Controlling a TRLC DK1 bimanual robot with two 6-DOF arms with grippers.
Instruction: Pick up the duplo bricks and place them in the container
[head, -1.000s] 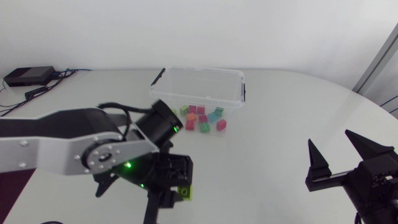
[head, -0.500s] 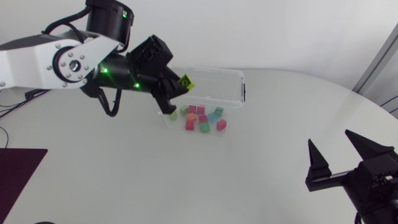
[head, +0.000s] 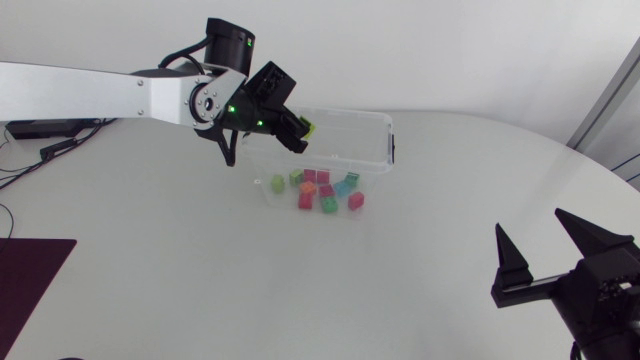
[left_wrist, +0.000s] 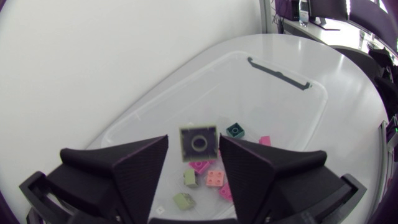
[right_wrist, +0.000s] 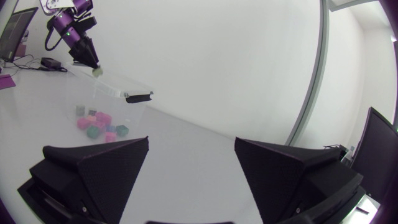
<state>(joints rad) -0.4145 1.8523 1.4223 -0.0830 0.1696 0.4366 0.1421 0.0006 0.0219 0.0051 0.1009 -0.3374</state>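
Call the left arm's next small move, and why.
Probably hold the left gripper open a beat, then lift straight up. The lime brick sits between its fingers with a gap showing on one side, so it looks let go, directly above the clear container where the other bricks already lie. Lifting avoids clipping the rim.

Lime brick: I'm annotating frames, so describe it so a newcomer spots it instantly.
Find the clear container far across the table. Above its left end is the left end effector, the lime brick at its tip. It alone is airborne; the other bricks lie inside the container.
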